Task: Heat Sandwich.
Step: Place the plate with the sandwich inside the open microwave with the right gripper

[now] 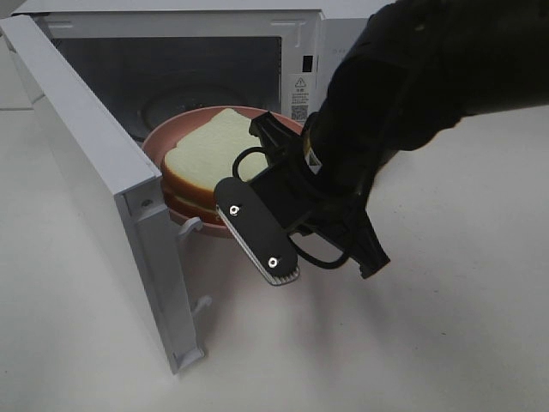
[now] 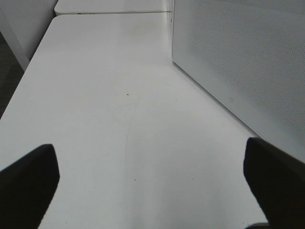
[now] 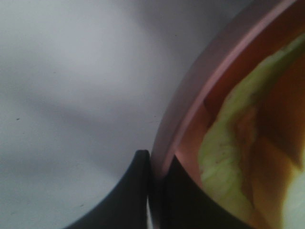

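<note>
The sandwich [image 1: 210, 146], white bread with a tan crust, lies on a round pink plate [image 1: 163, 137] at the mouth of the open microwave [image 1: 171, 77], just in front of it. My right gripper [image 1: 244, 215] is shut on the plate's near rim. In the right wrist view the two fingers pinch the pink rim [image 3: 205, 81] at the gripper [image 3: 155, 167], with the yellow-green filling of the sandwich [image 3: 224, 143] just beyond. My left gripper [image 2: 152, 191] is open and empty over the bare table. It does not show in the exterior high view.
The microwave door [image 1: 86, 146] stands swung open to the left, its edge close to the plate. The microwave's open door stands to one side of the left gripper. White tabletop [image 1: 429, 343] lies in front and to the right.
</note>
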